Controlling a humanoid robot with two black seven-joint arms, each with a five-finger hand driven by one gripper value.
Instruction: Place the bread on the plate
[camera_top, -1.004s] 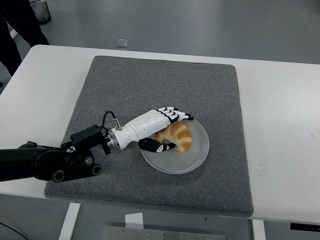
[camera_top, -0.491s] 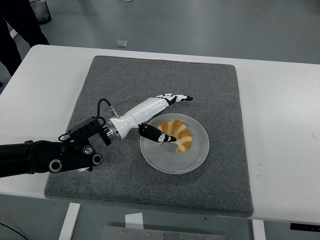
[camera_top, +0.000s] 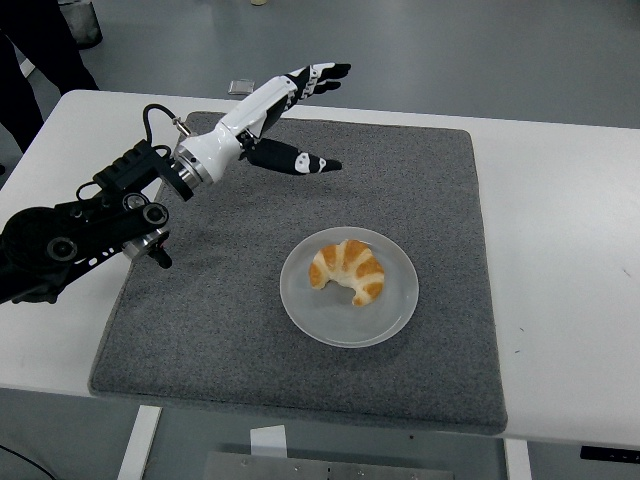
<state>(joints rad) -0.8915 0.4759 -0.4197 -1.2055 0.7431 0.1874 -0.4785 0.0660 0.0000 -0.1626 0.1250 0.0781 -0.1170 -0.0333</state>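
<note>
Head view: croissant (camera_top: 348, 270) lying on plate (camera_top: 389, 316), a little left of middle, curved side up-right, tips toward lower left. Plate on grey mat (camera_top: 440, 190), mat on white table (camera_top: 560, 200). Left hand (camera_top: 285, 115) raised over the mat's far-left part, well apart from plate and bread, fingers (camera_top: 322, 74) stretched out straight, thumb (camera_top: 305, 163) splayed below them, holding nothing. Right arm not visible. Dark-clothed person's legs (camera_top: 40, 40) at top-left corner, off the table.

Task looks finished judging by bread sitting fully inside the rim, nothing overhanging.

Handling guess: light, soft, flaky crust, easily crushed or dented by hard fingertips; not slippery but crumbly. Plate looks smooth, likely to slide on a push less than on bare table thanks to the mat. If regrasp needed, best hold across the thick middle hump, thumb on inner curve, fingers over outer curve, gentle squeeze; thin tips likely to snap off.
</note>
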